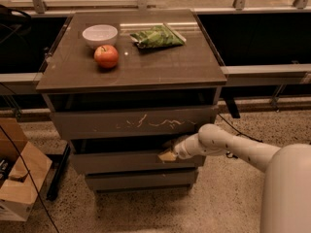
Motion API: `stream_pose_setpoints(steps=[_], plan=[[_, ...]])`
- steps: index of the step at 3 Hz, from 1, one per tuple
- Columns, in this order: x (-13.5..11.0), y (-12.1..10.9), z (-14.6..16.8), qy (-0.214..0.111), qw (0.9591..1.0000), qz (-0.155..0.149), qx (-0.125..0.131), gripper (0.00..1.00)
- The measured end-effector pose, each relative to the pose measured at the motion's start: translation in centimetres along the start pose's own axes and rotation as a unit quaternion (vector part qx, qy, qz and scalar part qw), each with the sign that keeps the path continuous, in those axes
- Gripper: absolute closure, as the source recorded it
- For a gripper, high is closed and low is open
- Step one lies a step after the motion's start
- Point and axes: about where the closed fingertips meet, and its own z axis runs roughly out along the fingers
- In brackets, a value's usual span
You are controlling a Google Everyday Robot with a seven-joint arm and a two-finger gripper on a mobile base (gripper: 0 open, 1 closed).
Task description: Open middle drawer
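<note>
The middle drawer (121, 162) is the plain grey-brown front below the scratched top front (131, 123) of the cabinet. A dark gap shows above it. My gripper (167, 155) reaches in from the right on its white arm (228, 147). Its yellowish tip sits at the upper edge of the middle drawer front, right of centre. The narrower bottom front (141, 180) lies beneath, set back.
On the cabinet top (160, 67) sit a white bowl (100, 34), a red apple (106, 56) and a green snack bag (158, 35). A cardboard box (19, 178) and cables lie on the floor at the left. My white body (286, 193) fills the lower right.
</note>
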Motion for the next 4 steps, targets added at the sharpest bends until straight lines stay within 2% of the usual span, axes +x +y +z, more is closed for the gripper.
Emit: stream_pose_setpoints(steps=[1,4], plan=[[-0.22,-0.04,-0.28,0.000,1.0000,0.000,0.000,0.70],[-0.23,-0.03,-0.28,0.000,1.0000,0.000,0.000,0.02]])
